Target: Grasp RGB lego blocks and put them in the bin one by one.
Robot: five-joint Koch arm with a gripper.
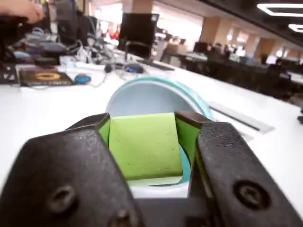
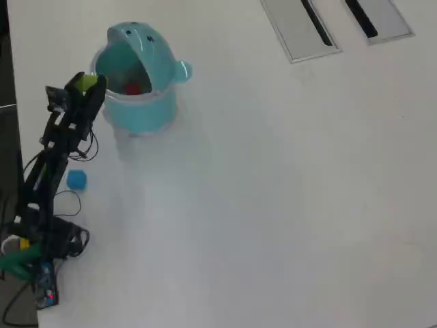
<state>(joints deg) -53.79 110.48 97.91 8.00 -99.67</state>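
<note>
A yellowish-green lego block (image 1: pixel 144 146) sits clamped between the black fingers (image 1: pixel 142 146) of a Koch hobby arm (image 2: pixel 51 160), one finger pressed against each side of it in the wrist view. Directly beyond and below the fingers lies the open mouth of the teal bin (image 1: pixel 196 101), its pale inner wall filling the space behind the block.

From the overhead view, the fingers (image 2: pixel 85 85) hold the green block (image 2: pixel 86 83) right at the bin's rim, on its left side as that view shows it, with the block raised off the white worktop (image 2: pixel 273 191). The bin (image 2: pixel 147 113) stands with its hinged lid (image 2: pixel 140 37) swung back, two dark dot eyes showing on the lid and a round knob (image 2: pixel 181 70) jutting from its right side. A red lego block (image 2: pixel 133 87) lies inside the bin, just to the right of the fingers.

A blue lego block (image 2: pixel 76 179) rests on the worktop well behind the fingers, close beside the arm's lower links and its trailing cables. Two grey slotted cable hatches (image 2: pixel 338 24) are set into the worktop far beyond the bin.
</note>
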